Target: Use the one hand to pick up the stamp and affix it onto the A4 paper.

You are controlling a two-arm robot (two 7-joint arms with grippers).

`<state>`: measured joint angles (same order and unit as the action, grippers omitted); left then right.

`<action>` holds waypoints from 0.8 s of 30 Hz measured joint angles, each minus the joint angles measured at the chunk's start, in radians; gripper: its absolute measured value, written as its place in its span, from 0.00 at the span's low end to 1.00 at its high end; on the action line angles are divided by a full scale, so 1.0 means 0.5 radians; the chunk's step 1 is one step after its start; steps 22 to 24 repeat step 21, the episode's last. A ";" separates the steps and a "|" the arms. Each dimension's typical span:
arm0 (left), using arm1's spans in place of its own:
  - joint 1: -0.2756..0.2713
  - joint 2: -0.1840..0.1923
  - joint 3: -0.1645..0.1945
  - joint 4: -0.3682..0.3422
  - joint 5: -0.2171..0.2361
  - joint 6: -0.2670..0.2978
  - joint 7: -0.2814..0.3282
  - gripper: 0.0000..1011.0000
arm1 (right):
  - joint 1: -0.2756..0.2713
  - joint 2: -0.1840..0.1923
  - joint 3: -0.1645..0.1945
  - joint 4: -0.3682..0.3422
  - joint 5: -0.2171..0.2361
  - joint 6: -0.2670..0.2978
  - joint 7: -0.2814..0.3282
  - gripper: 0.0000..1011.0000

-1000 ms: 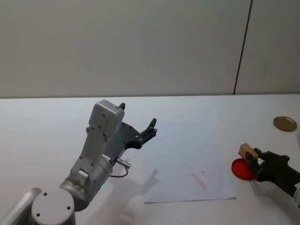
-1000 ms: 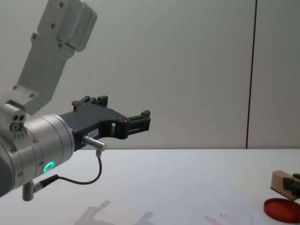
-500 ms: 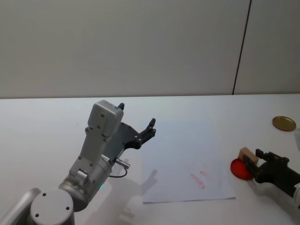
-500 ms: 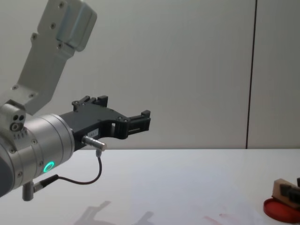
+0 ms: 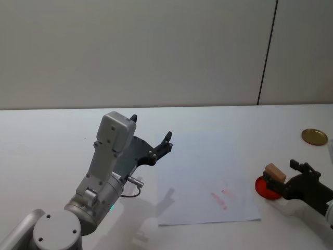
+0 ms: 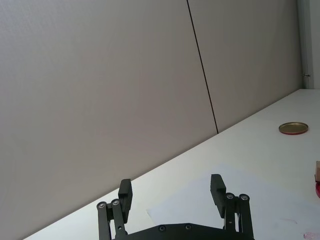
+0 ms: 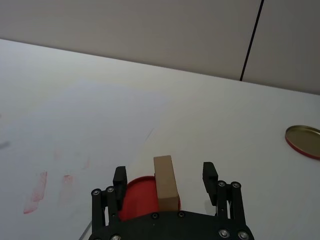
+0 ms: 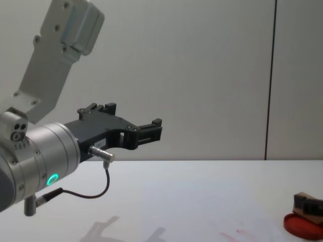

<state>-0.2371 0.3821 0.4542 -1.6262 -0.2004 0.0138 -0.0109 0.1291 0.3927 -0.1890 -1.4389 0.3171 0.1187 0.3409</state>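
The stamp [image 7: 166, 182], a pale wooden block, stands on a flat red disc [image 7: 137, 192] just right of the A4 paper [image 5: 203, 166]. My right gripper [image 7: 165, 175] is open around it, with a gap between each finger and the block. In the head view the stamp [image 5: 274, 172] sits on the disc [image 5: 261, 187] at the table's right, with the right gripper [image 5: 283, 176] reaching in from the right. Faint red marks [image 5: 221, 198] show on the paper's near right part. My left gripper [image 5: 152, 129] hangs raised over the table's left side, open with nothing in it.
A gold round lid [image 5: 314, 137] lies at the far right of the white table [image 5: 52, 135]. A grey wall stands behind the table. The left arm's silver cylinder with a green light [image 8: 40, 171] fills the near left in the chest view.
The right gripper has lowered the stamp onto the red disc and spread its fingers away from it. The left arm has not moved.
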 joint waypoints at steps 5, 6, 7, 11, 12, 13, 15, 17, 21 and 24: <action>0.000 0.000 0.000 0.000 0.000 0.000 0.000 0.98 | 0.002 0.001 0.004 -0.031 0.004 -0.029 -0.013 0.99; 0.000 0.000 0.000 0.000 0.000 0.000 0.000 0.98 | 0.003 0.002 0.005 -0.041 0.005 -0.034 -0.015 0.99; 0.000 0.000 0.000 0.000 0.000 0.000 0.000 0.98 | 0.004 0.003 0.008 -0.057 0.006 -0.044 -0.022 0.99; 0.000 0.000 0.000 0.000 0.000 0.000 0.000 0.98 | 0.008 0.006 0.016 -0.108 0.009 -0.073 -0.048 0.99; 0.000 0.000 0.000 0.000 0.000 0.000 0.000 0.98 | 0.008 0.006 0.017 -0.119 0.010 -0.076 -0.053 0.99; 0.000 0.000 0.000 0.000 0.000 0.000 0.000 0.98 | 0.011 0.006 0.020 -0.142 0.011 -0.083 -0.063 0.99; 0.000 0.000 0.000 0.000 0.000 0.000 0.000 0.98 | 0.012 0.006 0.022 -0.159 0.012 -0.089 -0.075 0.99; 0.000 0.000 0.000 0.000 0.000 0.000 0.000 0.98 | 0.014 0.006 0.025 -0.183 0.014 -0.097 -0.088 0.99; 0.000 0.000 0.000 0.000 0.000 0.000 0.000 0.98 | 0.018 0.006 0.029 -0.215 0.015 -0.107 -0.105 0.99; 0.000 0.000 0.000 0.000 0.000 0.000 0.000 0.98 | 0.018 0.006 0.029 -0.215 0.015 -0.107 -0.105 0.99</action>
